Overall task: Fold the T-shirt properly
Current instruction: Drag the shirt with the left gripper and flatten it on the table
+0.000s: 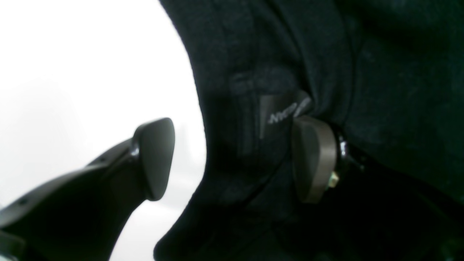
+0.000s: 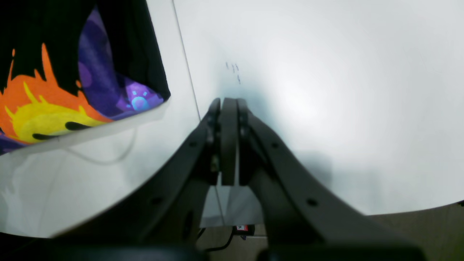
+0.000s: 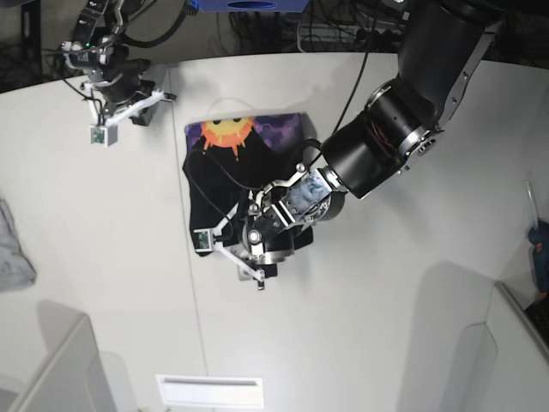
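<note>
Left gripper [image 1: 232, 159] spread apart over black T-shirt [image 3: 244, 163] fabric mid-table [image 3: 386, 283] (sun print up, far end). Right gripper [image 2: 228, 108] pressed together, empty, beside shirt corner.

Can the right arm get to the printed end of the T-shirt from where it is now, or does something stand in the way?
Probably yes. The right gripper, shut on nothing, hangs over bare table just beside the T-shirt, with nothing between them. The left gripper is at the opposite, plain end.
</note>
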